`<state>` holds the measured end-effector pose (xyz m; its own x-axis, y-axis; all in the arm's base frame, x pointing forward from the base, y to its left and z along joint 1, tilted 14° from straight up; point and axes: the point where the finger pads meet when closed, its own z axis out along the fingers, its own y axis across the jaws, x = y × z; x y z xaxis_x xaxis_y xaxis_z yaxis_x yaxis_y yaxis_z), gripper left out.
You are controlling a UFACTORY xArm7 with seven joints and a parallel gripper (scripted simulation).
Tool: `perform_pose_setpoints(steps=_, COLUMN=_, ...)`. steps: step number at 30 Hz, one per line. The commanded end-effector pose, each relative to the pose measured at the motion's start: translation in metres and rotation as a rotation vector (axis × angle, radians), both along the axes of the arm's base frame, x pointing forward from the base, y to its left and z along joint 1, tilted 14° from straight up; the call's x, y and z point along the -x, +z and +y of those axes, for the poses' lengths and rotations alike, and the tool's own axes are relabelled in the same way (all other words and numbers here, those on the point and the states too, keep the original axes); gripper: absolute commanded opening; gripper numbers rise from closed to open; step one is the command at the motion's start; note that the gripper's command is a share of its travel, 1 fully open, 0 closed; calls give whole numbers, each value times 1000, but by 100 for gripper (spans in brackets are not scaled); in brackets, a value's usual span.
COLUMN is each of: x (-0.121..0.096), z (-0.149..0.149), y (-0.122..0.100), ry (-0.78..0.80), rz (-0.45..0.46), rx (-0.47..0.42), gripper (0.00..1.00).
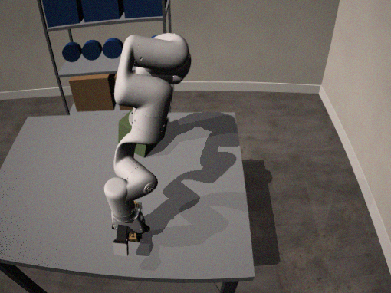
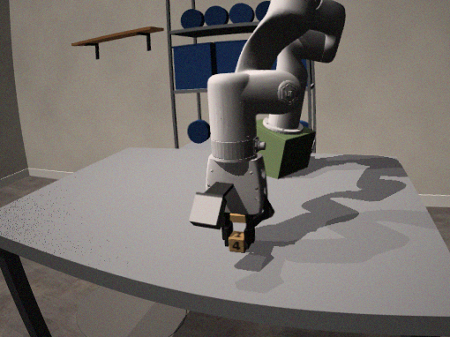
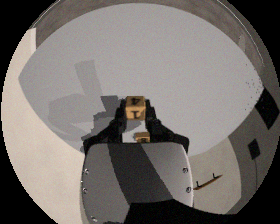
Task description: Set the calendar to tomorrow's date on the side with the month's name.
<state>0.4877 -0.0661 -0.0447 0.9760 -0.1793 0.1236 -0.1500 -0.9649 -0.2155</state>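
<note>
A wooden cube (image 1: pixel 133 237) (image 2: pixel 237 243) (image 3: pixel 135 107) shows a dark 4 on the side facing the exterior camera and what looks like a 1 on top. My gripper (image 2: pixel 238 241) (image 3: pixel 135 105) points down and is shut on this cube, one black finger on each side. Whether the cube touches the table cannot be told. Behind the fingers a wooden part (image 2: pixel 237 218) (image 3: pixel 142 137) of the calendar shows through the gap, with a dark mark in the wrist view. The gripper hides the rest of the tray, the month's name and the other cube.
The grey table (image 1: pixel 69 164) (image 2: pixel 132 189) has its front edge just beyond the cube. The wrist camera's box (image 1: pixel 121 247) (image 2: pixel 207 208) sticks out beside the gripper. The arm stands on a green block (image 1: pixel 123 130) (image 2: pixel 282 153) at the back. Arm shadows lie to the right.
</note>
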Motion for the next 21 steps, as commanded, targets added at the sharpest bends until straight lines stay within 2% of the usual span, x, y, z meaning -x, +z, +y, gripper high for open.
perform_pose_setpoints(steps=1, x=-1, z=-1, y=1, ry=-1, rz=-4, rx=1, gripper=27)
perform_pose_setpoints(steps=3, x=-1, z=-1, y=1, ry=-1, rz=-4, rx=1, gripper=27)
perform_pose_setpoints(steps=4, x=-1, z=-1, y=1, ry=-1, rz=-4, rx=1, gripper=31)
perform_pose_setpoints(steps=6, x=-1, z=-1, y=1, ry=-1, rz=-4, rx=1, gripper=31)
perform_pose_setpoints(steps=7, x=-1, z=-1, y=1, ry=-1, rz=-4, rx=1, gripper=35)
perform_pose_setpoints(steps=9, x=-1, z=-1, y=1, ry=-1, rz=-4, rx=1, gripper=35)
perform_pose_setpoints(steps=10, x=-1, z=-1, y=1, ry=-1, rz=-4, rx=1, gripper=39)
perform_pose_setpoints(steps=12, x=-1, z=-1, y=1, ry=-1, rz=-4, rx=1, gripper=39)
perform_pose_setpoints(steps=13, x=-1, z=-1, y=1, ry=-1, rz=-4, rx=1, gripper=43)
perform_pose_setpoints(steps=17, x=-1, z=-1, y=1, ry=-1, rz=-4, rx=1, gripper=43)
perform_pose_setpoints(steps=18, x=-1, z=-1, y=1, ry=-1, rz=-4, rx=1, gripper=47)
perform_pose_setpoints(steps=21, x=-1, z=-1, y=1, ry=-1, rz=-4, rx=1, gripper=47)
